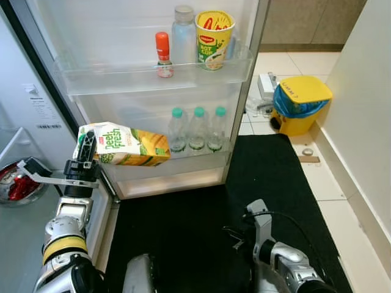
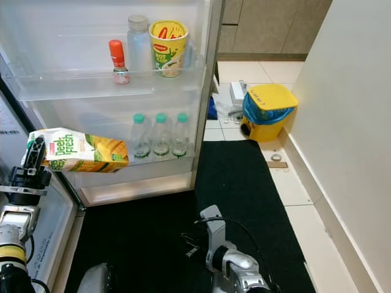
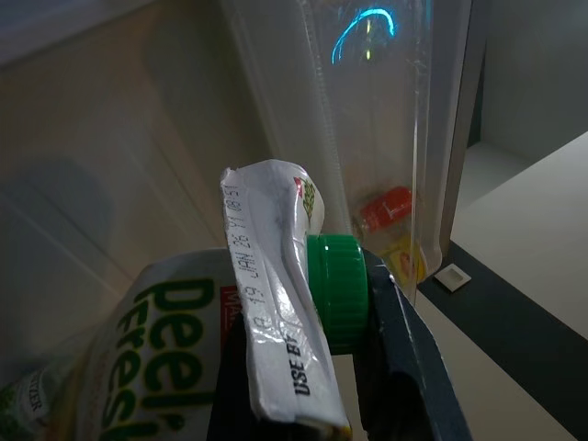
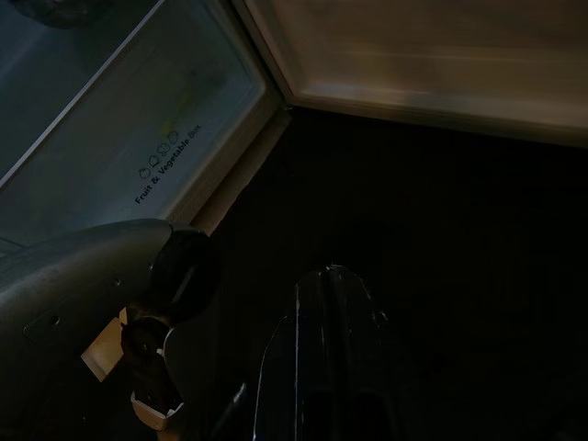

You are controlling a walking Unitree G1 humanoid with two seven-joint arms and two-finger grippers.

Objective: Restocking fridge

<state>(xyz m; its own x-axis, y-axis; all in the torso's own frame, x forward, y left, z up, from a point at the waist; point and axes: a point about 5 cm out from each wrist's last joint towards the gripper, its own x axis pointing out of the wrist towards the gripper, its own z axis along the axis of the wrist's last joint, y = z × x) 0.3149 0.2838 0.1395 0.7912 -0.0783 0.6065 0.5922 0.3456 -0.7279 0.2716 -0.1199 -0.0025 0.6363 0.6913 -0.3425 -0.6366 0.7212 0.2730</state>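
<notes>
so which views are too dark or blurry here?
Both eye views: bright and sharp, juice carton label legible. Left wrist view: dim, carton print close up and soft, a cyan glare arc on the door shelf. Right wrist view: very dark, right gripper barely visible.

Lower door shelf [image 1: 201, 160] holds 3 bottles [image 1: 197, 129]; upper holds 3 items.

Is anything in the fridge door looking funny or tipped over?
No. The juice carton lies sideways in the left hand, gripped at its cap end, not yet on the lower door shelf. The three water bottles there stand upright.
</notes>
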